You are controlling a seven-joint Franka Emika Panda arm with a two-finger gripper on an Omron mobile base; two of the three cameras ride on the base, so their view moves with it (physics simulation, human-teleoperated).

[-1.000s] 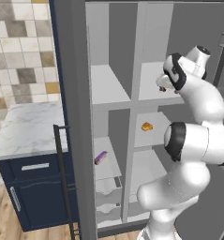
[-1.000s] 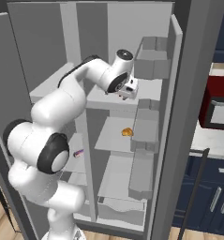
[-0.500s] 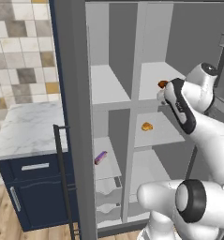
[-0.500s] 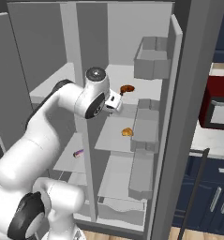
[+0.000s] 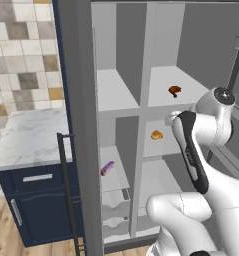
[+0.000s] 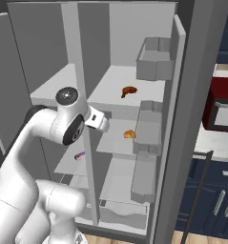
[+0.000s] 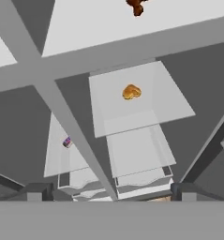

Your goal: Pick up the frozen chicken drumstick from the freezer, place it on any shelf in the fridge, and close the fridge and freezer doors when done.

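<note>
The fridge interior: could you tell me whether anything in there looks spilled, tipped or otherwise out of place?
Nothing stands out. The drumstick lies alone on the top shelf of the wider column, an orange-yellow lump sits on the shelf below, and a pink-purple bar rests on a shelf in the narrower column. No spills show; both doors stand open.

Flat, even rendered light with no glare. Soft shading darkens the fridge (image 5: 191,45) back walls. Edges look slightly soft and low-resolution throughout.
</note>
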